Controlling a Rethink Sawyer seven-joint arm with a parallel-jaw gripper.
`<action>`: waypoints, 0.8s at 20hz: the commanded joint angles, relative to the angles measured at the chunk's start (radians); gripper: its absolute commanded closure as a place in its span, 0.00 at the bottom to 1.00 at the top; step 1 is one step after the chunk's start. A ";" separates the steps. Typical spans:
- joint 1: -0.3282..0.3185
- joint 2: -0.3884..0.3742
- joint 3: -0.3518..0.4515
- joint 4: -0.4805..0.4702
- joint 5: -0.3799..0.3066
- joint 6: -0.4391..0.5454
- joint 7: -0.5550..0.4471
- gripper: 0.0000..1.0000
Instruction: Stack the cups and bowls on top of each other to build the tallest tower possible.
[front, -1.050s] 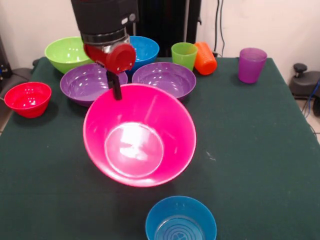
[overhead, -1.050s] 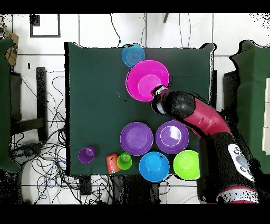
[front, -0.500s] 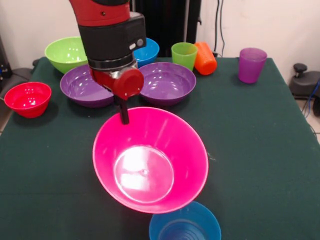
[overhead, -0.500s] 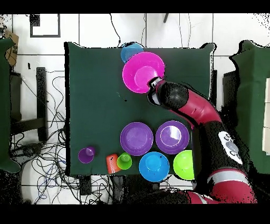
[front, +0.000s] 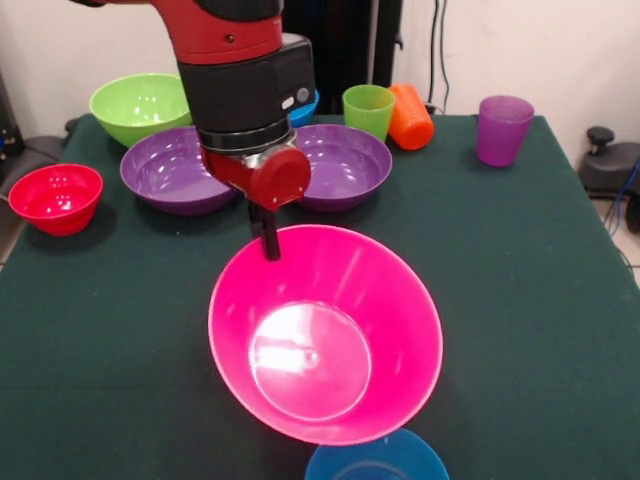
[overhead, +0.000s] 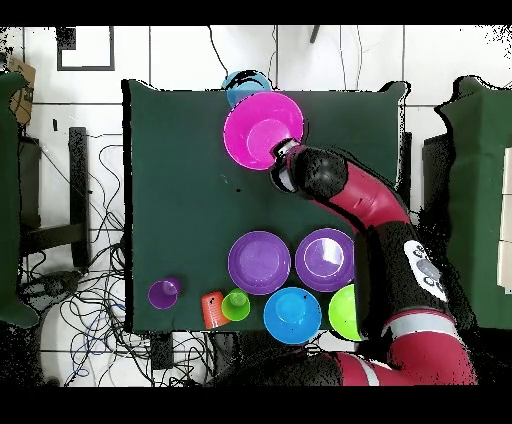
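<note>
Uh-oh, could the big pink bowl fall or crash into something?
It might. The claw grips the pink bowl only at one edge of its rim, and the bowl hangs tilted, so it could slip out or swing. It is also partly over the blue bowl near the table edge; a clumsy landing could shove that blue bowl off the table.

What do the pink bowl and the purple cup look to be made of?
Pink bowl: likely glossy plastic, with bright highlights on its smooth inner base. Purple cup: seemingly translucent plastic, lighter toward the rim as if light passes through, though that is hard to confirm.
</note>
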 joint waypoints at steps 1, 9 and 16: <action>0.003 -0.128 -0.010 0.059 -0.009 0.212 0.043 1.00; -0.157 -0.239 0.009 0.307 -0.107 0.203 -0.149 1.00; -0.290 -0.138 0.034 0.314 -0.290 0.024 -0.209 1.00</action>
